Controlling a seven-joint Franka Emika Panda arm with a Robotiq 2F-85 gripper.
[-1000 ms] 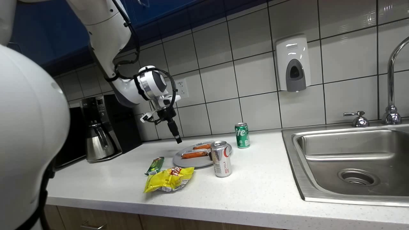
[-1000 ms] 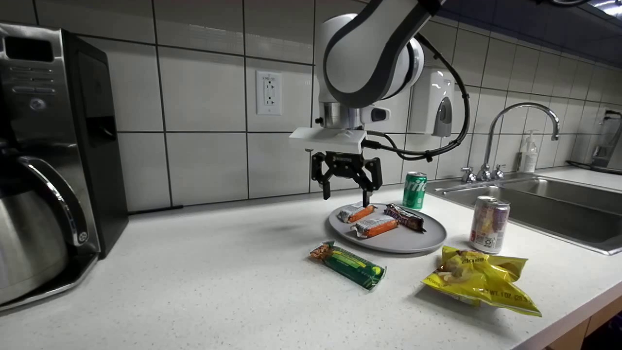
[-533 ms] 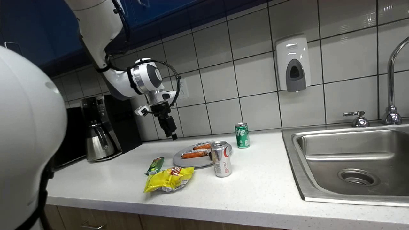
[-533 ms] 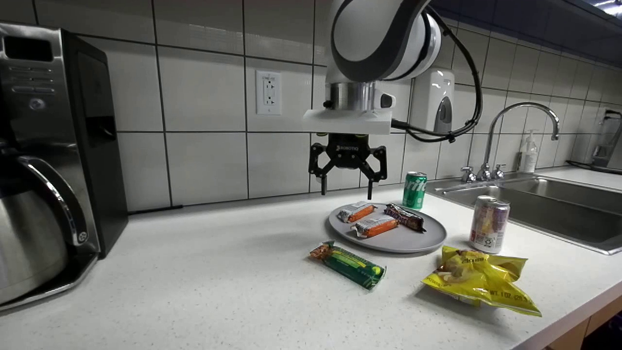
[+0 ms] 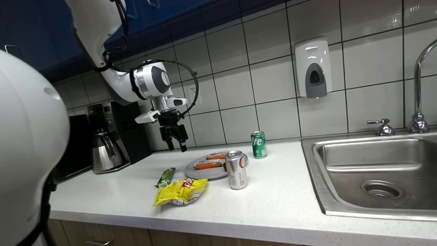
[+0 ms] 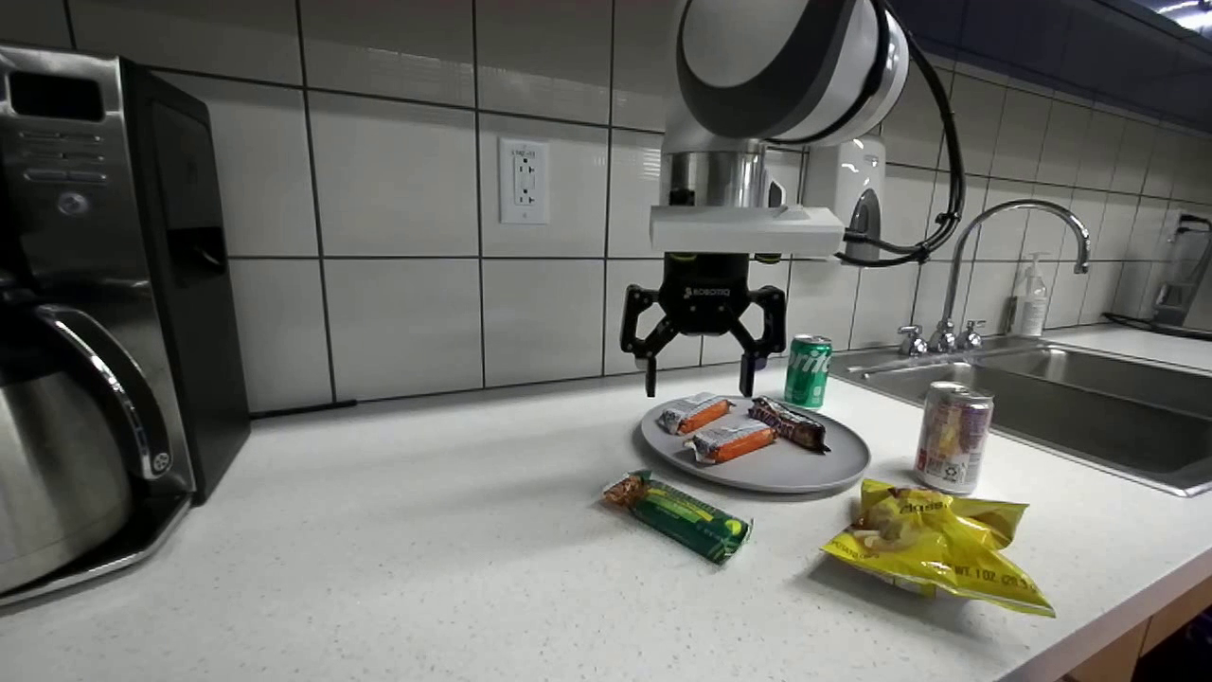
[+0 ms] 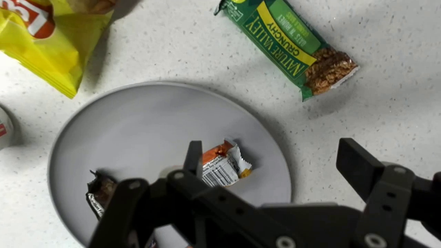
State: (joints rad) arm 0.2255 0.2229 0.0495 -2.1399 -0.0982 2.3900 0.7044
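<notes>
"Are the jaws holding anything?"

"No. From where I'm standing they hang spread apart with nothing between them, above the edge of the gray plate [image 6: 805,475]."

"And the snacks?"

"Two orange-wrapped bars [image 6: 731,441] lie on the plate, with a dark-wrapped bar [image 6: 789,422] also on it. The Nature Valley Crunchy granola bar [image 6: 684,519] lies off the plate, on the bench [image 6: 398,530]."

"How should it be worked from there?"

"I'd sort out the alignment while there's height to spare. In the wrist view one jaw stands over the plate and the other over the bench, so dropping straight down here would, I think, risk catching the rim. For any of those bars I'd square the jaws across its short side and squeeze lightly (the wrappers look slick, and the granola one probably crumbles)."

"Anything to steer clear of?"

"The Sprite can [image 6: 808,371] and the silver soda can [image 6: 954,438], both upright near the plate; either could tip if knocked. The yellow potato chip bag [image 6: 933,551] lies near the silver one, so any sideways move is best made high."
</notes>
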